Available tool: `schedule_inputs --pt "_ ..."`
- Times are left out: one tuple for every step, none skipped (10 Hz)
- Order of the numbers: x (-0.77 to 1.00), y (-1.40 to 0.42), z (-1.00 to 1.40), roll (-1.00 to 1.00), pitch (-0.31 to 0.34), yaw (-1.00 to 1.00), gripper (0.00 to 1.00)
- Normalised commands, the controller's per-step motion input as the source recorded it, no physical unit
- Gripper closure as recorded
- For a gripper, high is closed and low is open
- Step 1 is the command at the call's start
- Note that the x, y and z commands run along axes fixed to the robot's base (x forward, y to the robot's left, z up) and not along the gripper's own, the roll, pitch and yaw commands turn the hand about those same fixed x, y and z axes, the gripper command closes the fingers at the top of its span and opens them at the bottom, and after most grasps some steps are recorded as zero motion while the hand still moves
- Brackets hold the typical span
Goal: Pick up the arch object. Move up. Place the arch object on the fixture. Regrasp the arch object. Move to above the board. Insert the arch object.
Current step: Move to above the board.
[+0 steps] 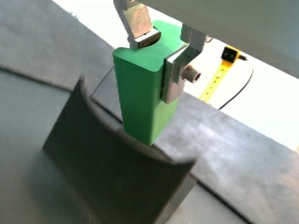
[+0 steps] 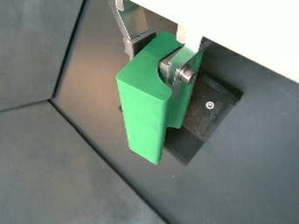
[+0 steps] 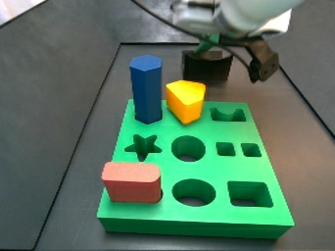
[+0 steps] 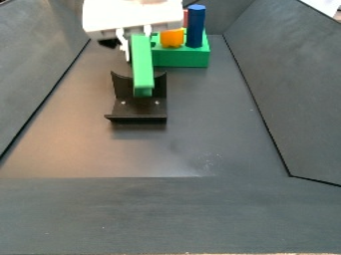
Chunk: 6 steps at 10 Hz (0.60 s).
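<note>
Nearest the lens in both wrist views is the arch object (image 1: 145,92), a green block held at a tilt, its lower end just above the fixture (image 1: 117,164); in a wrist view the fixture's dark base plate (image 2: 211,118) shows behind the block with a small pale dot on it. The gripper (image 1: 162,54) is clamped on the arch object near its top, silver fingers (image 1: 174,77) pressed flat on opposite faces. In a side view the arch object (image 4: 142,68) sits upper left of centre, tilted in the air over the fixture (image 4: 136,103), with the gripper (image 4: 138,40) directly above it under the white wrist housing. In a side view the fixture (image 3: 207,66) is at upper centre, behind the board (image 3: 197,186), gripper (image 3: 233,51) over it; the block itself is mostly hidden there. The board fills the lower half, holding a blue prism (image 3: 145,90), a yellow rounded block (image 3: 186,100) and a red block (image 3: 132,182), with star, round, square and arch holes open. All sit on the dark worktop (image 4: 186,149). A yellow tape measure (image 1: 226,58) lies at the upper right of a wrist view.
</note>
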Motion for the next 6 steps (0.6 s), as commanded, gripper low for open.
schedule_inputs --pt "-0.03 -0.14 1.0 -0.06 0.295 0.13 1.0" --pt "-0.03 -0.14 1.0 -0.06 0.274 0.16 1.0" --pt "-0.02 -0.13 1.0 -0.05 0.223 0.21 1.0" --pt "-0.01 -0.13 1.0 -0.04 0.181 0.23 1.0" --pt "0.0 -0.12 1.0 -0.02 0.12 0.24 1.0" --pt "0.0 -0.12 1.0 -0.02 0.092 0.24 1.0"
